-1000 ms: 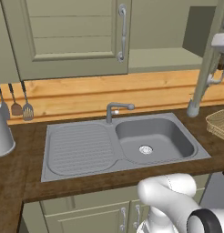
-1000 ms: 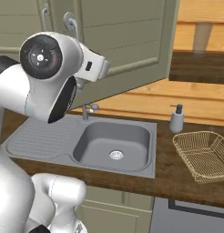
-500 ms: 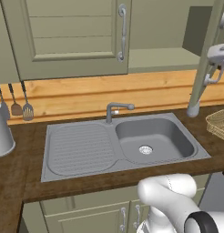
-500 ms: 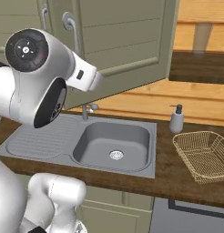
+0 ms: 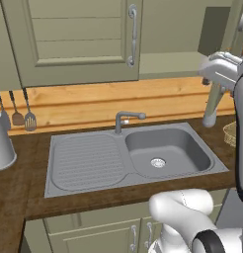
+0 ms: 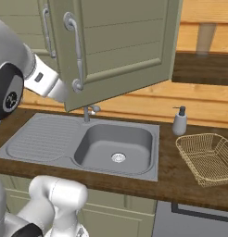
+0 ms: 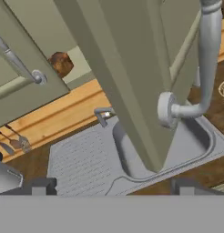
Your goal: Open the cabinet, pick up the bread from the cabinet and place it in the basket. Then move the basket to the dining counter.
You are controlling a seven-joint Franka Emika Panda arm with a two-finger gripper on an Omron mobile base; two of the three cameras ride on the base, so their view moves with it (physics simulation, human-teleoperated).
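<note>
The cabinet (image 5: 79, 39) has its left door shut; its right door (image 6: 120, 46) stands swung out over the sink, long silver handle (image 7: 206, 63) toward me. In the hand view the bread (image 7: 61, 63), a small dark-brown lump, sits on the pale shelf (image 5: 168, 64) between the two doors. My gripper (image 7: 113, 185) is open, its fingertips (image 7: 38, 184) wide apart with nothing between them, just below the open door's edge and well short of the bread. The wicker basket (image 6: 206, 157) lies empty on the worktop right of the sink.
A grey sink (image 6: 116, 146) with drainboard and tap (image 5: 126, 118) fills the worktop below. A soap dispenser (image 6: 180, 121) stands behind the basket. Utensils (image 5: 24, 111) hang on the wooden backsplash at left, beside a grey jug (image 5: 2, 143).
My arm has drawn back to the left and lower in the right base view; the hand has dropped slightly. The open door and the basket stay where they were.
</note>
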